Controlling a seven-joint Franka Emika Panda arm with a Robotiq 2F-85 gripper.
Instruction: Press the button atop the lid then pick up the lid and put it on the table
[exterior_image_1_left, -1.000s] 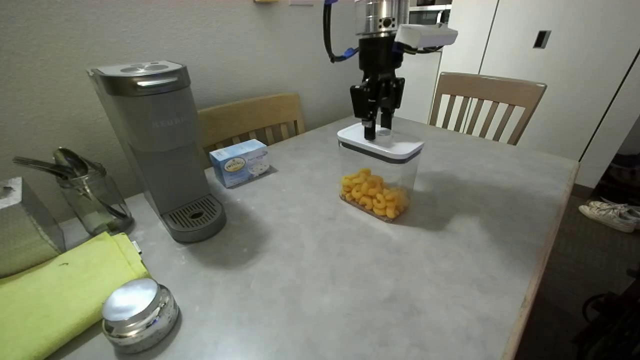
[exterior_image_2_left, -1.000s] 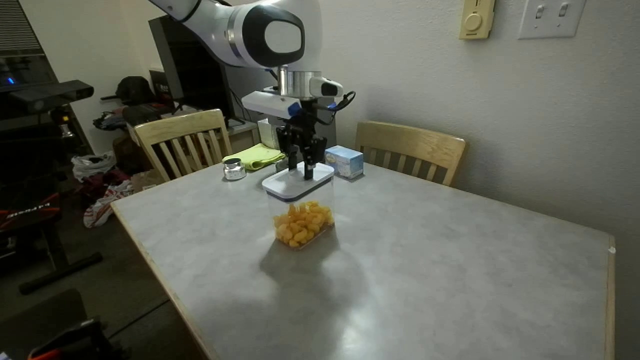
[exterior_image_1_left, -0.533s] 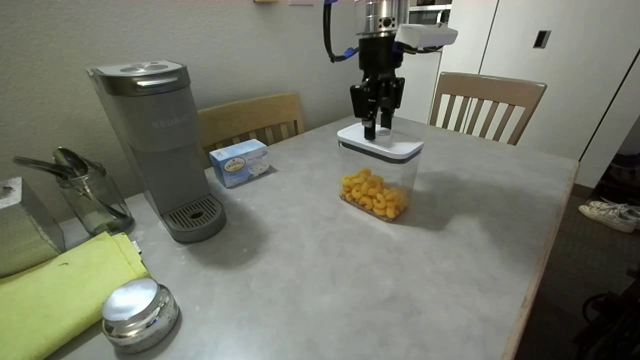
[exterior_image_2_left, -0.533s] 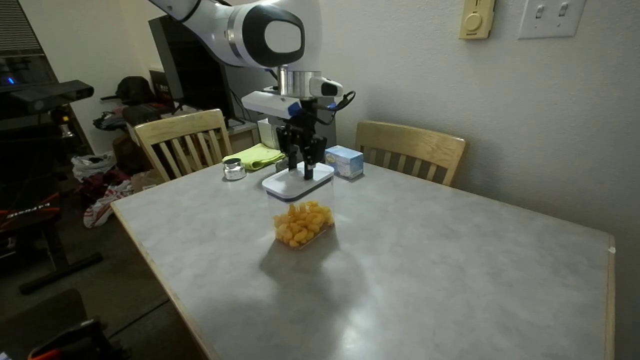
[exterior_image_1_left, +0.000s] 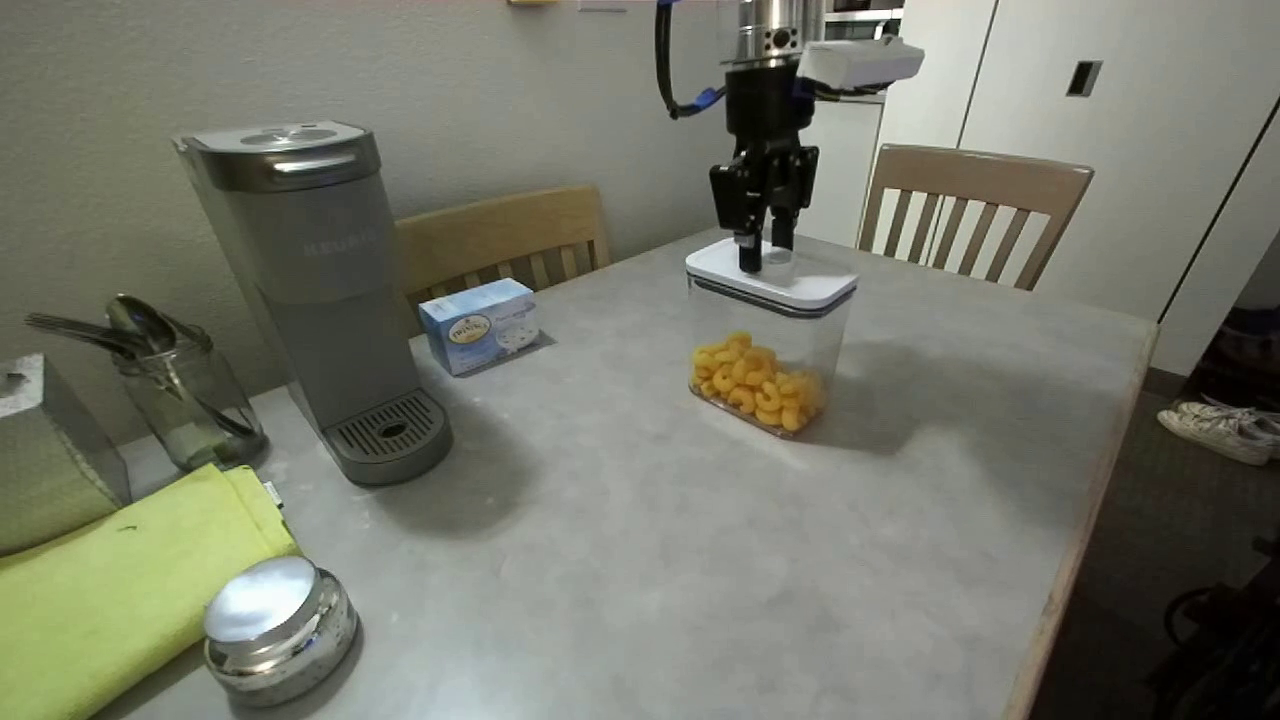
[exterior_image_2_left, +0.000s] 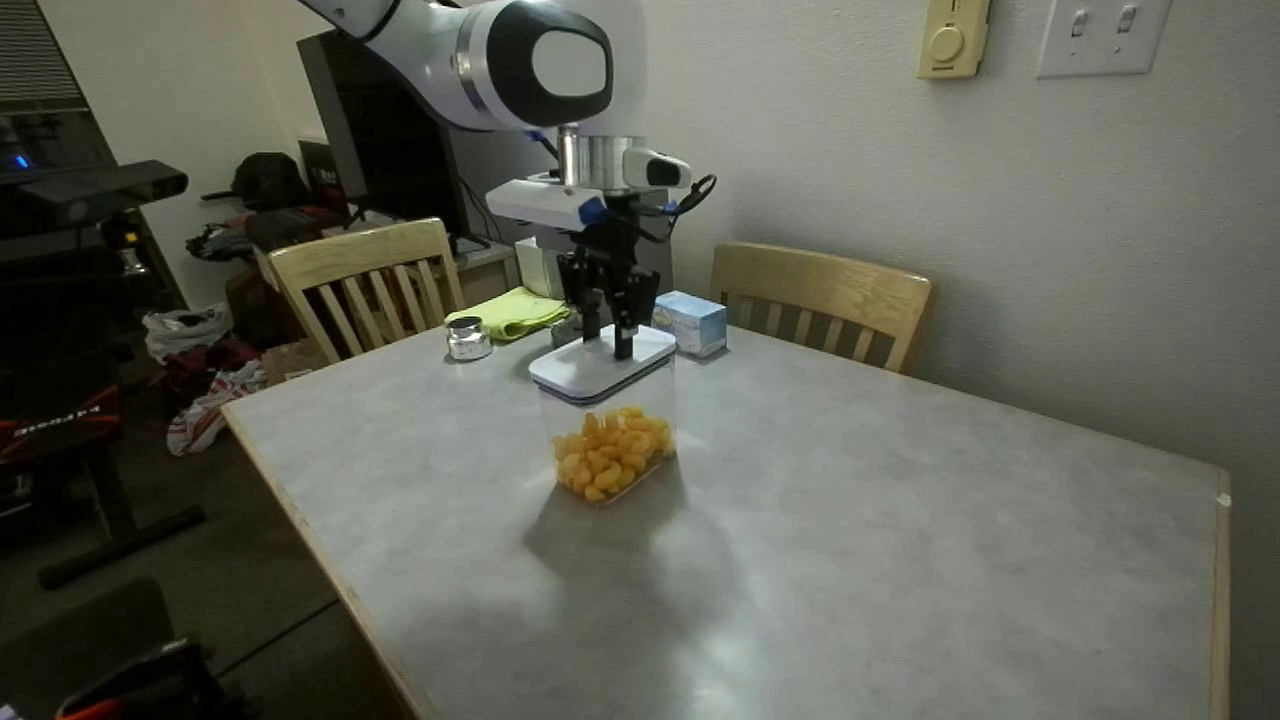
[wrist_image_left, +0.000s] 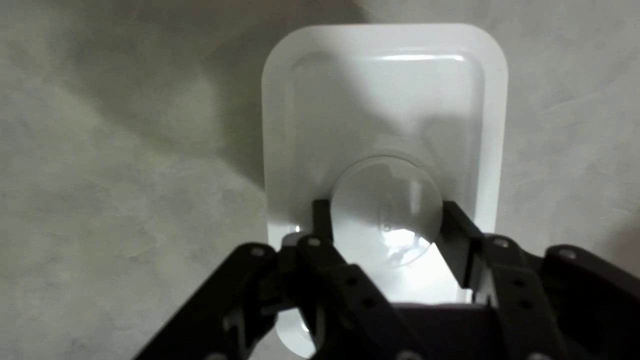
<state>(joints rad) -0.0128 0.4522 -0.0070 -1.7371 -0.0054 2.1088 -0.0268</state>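
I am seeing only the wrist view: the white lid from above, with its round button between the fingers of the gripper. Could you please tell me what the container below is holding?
Observer: Under the lid, the clear container holds yellow-orange curled pieces in its lower part; macaroni or cheese puffs, I cannot tell which.
Operator: Thank you. Is there also something tall nearby, which I should avoid when I will move?
Observer: Yes: in an exterior view, a grey Keurig coffee maker stands on the table, apart from the container.
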